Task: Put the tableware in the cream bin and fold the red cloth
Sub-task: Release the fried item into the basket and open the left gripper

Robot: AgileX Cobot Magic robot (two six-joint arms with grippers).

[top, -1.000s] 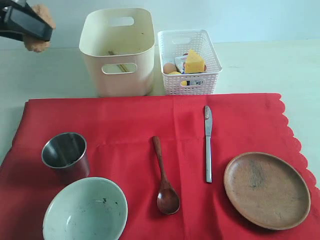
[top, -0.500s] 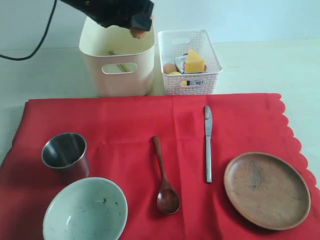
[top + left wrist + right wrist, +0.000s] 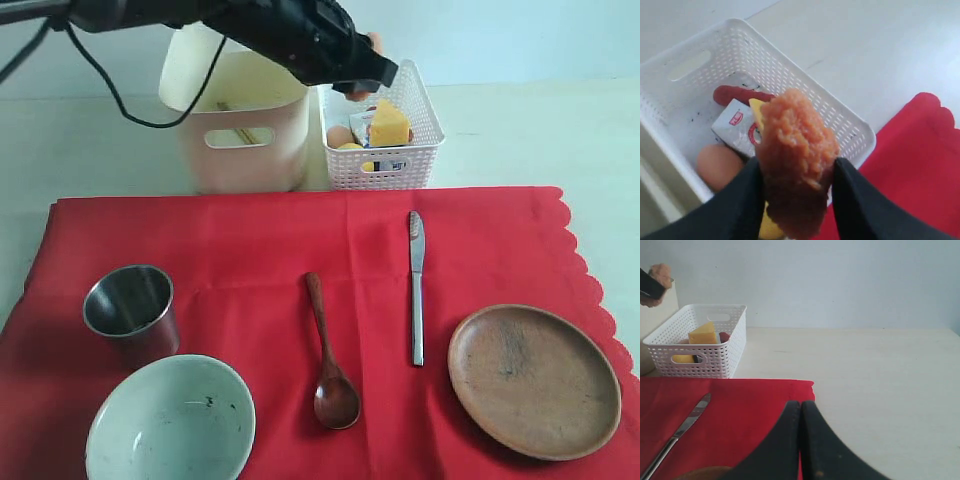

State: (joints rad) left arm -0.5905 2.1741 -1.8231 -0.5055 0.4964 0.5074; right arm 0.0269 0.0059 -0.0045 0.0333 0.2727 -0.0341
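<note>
**While a fried piece (image 3: 795,150) is gripped above the white basket (image 3: 345,170), tableware is spread on the red cloth (image 3: 250,240)**

The left gripper (image 3: 797,200) is seen partly closed around the orange-brown piece. The right gripper (image 3: 800,440) is pressed shut with nothing between its jaws. The silver knife (image 3: 416,290) is laid along 12–6, blade to 12. The wooden spoon (image 3: 328,350) is laid likewise, bowl end at 6. The steel cup (image 3: 130,305) and speckled bowl (image 3: 168,418) are placed at 8, the brown plate (image 3: 533,380) at 4. Chopsticks (image 3: 243,134) are glimpsed inside the cream bin (image 3: 240,170) at 11. Pale tabletop (image 3: 600,130) is exposed beyond the scalloped edge at 3.
</note>
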